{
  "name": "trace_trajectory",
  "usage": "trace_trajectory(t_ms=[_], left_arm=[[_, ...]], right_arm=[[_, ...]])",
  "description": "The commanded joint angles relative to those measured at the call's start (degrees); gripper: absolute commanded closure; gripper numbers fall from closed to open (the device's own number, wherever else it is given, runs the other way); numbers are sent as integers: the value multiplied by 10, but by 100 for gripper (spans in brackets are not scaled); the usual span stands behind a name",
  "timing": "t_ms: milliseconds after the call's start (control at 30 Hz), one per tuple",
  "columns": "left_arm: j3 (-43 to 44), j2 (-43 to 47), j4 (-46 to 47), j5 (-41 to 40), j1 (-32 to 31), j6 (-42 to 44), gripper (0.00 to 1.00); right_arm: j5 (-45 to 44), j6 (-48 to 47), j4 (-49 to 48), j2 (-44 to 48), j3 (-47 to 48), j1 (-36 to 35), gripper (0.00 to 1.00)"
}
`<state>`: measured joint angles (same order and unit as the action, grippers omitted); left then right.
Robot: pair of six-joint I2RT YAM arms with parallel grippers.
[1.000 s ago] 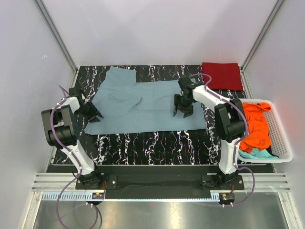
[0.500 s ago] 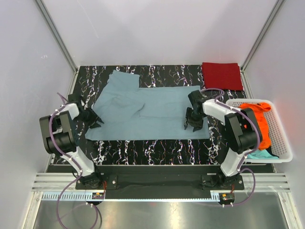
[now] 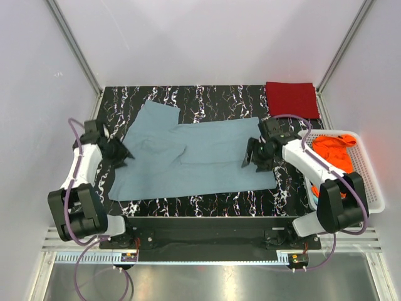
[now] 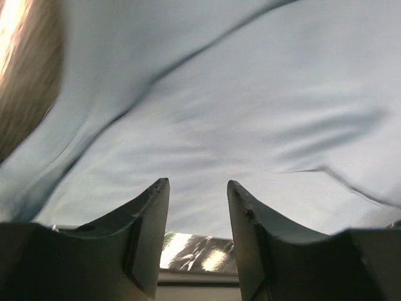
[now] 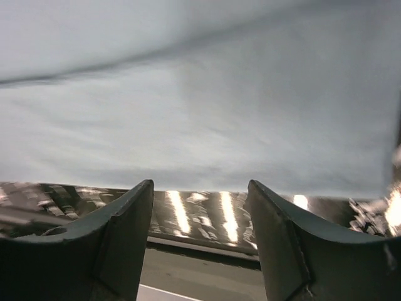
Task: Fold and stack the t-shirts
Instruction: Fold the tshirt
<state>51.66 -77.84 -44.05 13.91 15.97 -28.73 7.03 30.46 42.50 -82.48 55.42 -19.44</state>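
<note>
Two grippers are set at opposite ends of one shirt. The left gripper (image 3: 120, 152) is placed at the left edge of the grey-blue t-shirt (image 3: 194, 153). In the left wrist view its fingers (image 4: 147, 232) are seen moderately apart, with bare table between them and the cloth just beyond the tips; nothing is held. The right gripper (image 3: 255, 155) is placed at the right edge of the same shirt. Its jaws are seen wider apart, and no cloth is caught between them either.

The grey-blue t-shirt is spread nearly flat across the middle of the black marbled table (image 3: 200, 205), with one sleeve pointing toward the far left and some wrinkles on the left side. It is already folded in half lengthwise.

To the right, the orange t-shirt (image 3: 332, 147) is kept crumpled in a white slatted basket (image 3: 369, 185). Whether a teal one lies under it cannot be told well, because that part is covered by the right arm. At the far right corner the dark red t-shirt (image 3: 292, 99) lies folded into a neat rectangle.

It is judged that one shirt is finished, one is partly folded, and at least one more waits in the basket.
</note>
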Motion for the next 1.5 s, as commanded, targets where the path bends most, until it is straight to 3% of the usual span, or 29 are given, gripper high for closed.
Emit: trace_trajectory(t_ms=[0, 133, 167, 200, 300, 433, 600, 967, 1467], left_arm=[[97, -2, 56, 36, -37, 46, 52], [193, -119, 81, 106, -51, 85, 52], [234, -173, 79, 100, -53, 87, 53], [256, -194, 78, 72, -57, 86, 54], [316, -282, 76, 59, -61, 92, 55], [358, -330, 78, 74, -75, 124, 58], [351, -348, 132, 115, -78, 126, 66], [325, -390, 182, 125, -90, 90, 63], [325, -413, 176, 107, -99, 97, 63]], right_arm=[[84, -27, -45, -12, 77, 1, 31], [173, 18, -98, -107, 151, -2, 33], [204, 34, -109, -121, 179, -9, 45], [215, 67, -123, -134, 191, -14, 51], [237, 121, -170, -184, 245, -38, 53], [254, 159, -195, -272, 311, -64, 53], [257, 170, -218, -324, 368, -92, 60], [286, 211, -248, -438, 420, -109, 64], [312, 209, -258, -484, 435, -119, 59]])
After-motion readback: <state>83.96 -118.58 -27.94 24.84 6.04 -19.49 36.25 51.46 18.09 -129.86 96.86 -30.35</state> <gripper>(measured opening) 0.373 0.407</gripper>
